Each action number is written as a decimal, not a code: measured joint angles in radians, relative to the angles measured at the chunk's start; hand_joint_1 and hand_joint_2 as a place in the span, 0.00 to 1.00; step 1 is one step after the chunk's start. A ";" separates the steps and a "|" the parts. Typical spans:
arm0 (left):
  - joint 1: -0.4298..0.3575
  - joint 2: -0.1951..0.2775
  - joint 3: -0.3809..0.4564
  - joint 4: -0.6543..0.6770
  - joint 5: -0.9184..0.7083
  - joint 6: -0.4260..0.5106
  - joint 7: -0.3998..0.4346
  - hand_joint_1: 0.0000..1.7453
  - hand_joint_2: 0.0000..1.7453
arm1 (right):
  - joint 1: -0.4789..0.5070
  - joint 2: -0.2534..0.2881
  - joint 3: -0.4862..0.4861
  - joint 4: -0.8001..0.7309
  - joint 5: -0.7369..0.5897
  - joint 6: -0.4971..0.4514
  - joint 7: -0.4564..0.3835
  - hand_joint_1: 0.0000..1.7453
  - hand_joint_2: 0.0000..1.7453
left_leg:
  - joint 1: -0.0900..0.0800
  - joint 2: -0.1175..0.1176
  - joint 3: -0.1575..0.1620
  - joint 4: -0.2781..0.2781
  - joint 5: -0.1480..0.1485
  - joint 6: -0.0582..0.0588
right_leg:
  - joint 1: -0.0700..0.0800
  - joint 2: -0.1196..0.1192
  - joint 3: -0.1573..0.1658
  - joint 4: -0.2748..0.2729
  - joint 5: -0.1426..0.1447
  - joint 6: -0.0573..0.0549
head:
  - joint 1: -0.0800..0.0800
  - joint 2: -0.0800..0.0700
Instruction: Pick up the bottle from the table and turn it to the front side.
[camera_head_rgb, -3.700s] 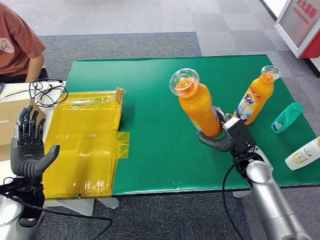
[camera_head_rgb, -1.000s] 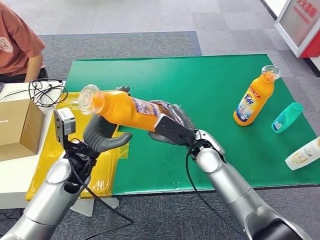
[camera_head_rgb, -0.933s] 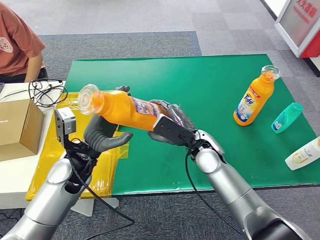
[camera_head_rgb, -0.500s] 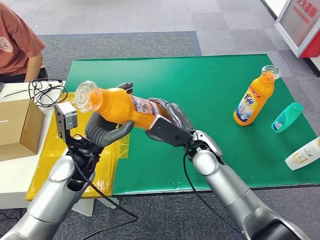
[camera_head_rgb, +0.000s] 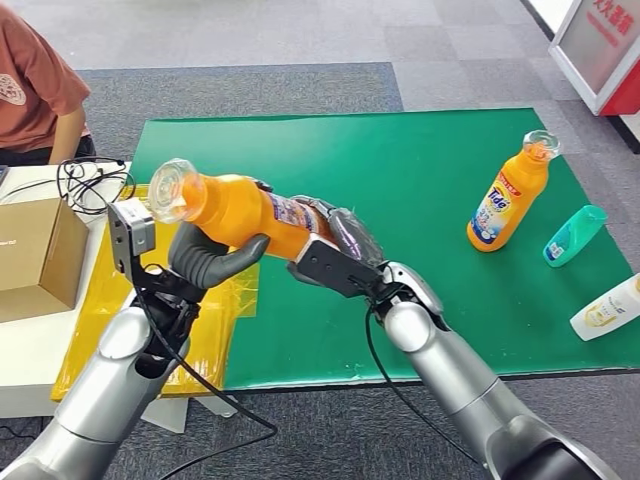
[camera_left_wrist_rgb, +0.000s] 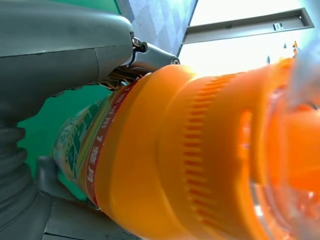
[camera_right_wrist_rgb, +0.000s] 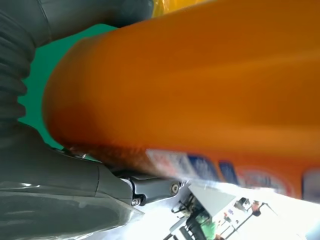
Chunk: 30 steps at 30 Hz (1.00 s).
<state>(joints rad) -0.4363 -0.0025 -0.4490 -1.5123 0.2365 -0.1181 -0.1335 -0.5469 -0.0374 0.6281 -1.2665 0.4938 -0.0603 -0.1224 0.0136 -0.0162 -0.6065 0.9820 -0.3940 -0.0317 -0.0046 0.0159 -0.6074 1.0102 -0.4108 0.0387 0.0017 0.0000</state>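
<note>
Both our hands hold the orange bottle (camera_head_rgb: 241, 212) in the air, above the left part of the green table (camera_head_rgb: 362, 160).

Our right hand (camera_head_rgb: 332, 255) grips the bottom end of the bottle, fingers closed around it. Our left hand (camera_head_rgb: 207, 258) holds the upper body, with the thumb curled under it, near the clear cap (camera_head_rgb: 167, 188). The bottle lies almost on its side, cap pointing to our left and a little up, over the edge of the yellow sheet (camera_head_rgb: 162, 300). A second orange bottle (camera_head_rgb: 513, 195) stands well apart on the right, near a teal bottle (camera_head_rgb: 573, 235) standing upright.
</note>
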 joint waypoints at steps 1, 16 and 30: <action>-0.001 0.000 -0.002 -0.002 0.000 0.000 0.000 1.00 1.00 | 0.001 0.000 0.001 0.000 0.001 0.000 0.000 0.00 1.00 | 0.000 0.000 0.000 0.000 0.000 0.000 | 0.000 0.000 0.000 0.000 0.000 0.000 | 0.000 0.000; -0.004 0.086 -0.005 -0.064 -0.303 0.050 0.029 1.00 1.00 | 0.051 -0.021 -0.062 -0.006 -0.015 -0.056 0.040 0.00 1.00 | 0.000 0.000 0.000 0.000 0.000 0.000 | 0.000 0.000 -0.001 0.000 0.000 0.000 | 0.000 0.000; 0.024 0.260 0.077 -0.253 -1.034 0.172 0.169 1.00 1.00 | 0.181 -0.056 -0.301 -0.106 0.086 -0.041 0.077 0.00 1.00 | 0.000 0.000 -0.001 0.000 0.000 0.000 | 0.000 0.000 -0.001 0.000 0.000 0.000 | 0.000 0.000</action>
<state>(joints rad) -0.4121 0.2573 -0.3717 -1.7656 -0.7975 0.0535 0.0353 -0.3654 -0.0932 0.3275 -1.3723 0.5796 -0.1012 -0.0456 0.0137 -0.0161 -0.6071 0.9819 -0.3940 -0.0317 -0.0044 0.0161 -0.6083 1.0102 -0.4109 0.0386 0.0017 0.0000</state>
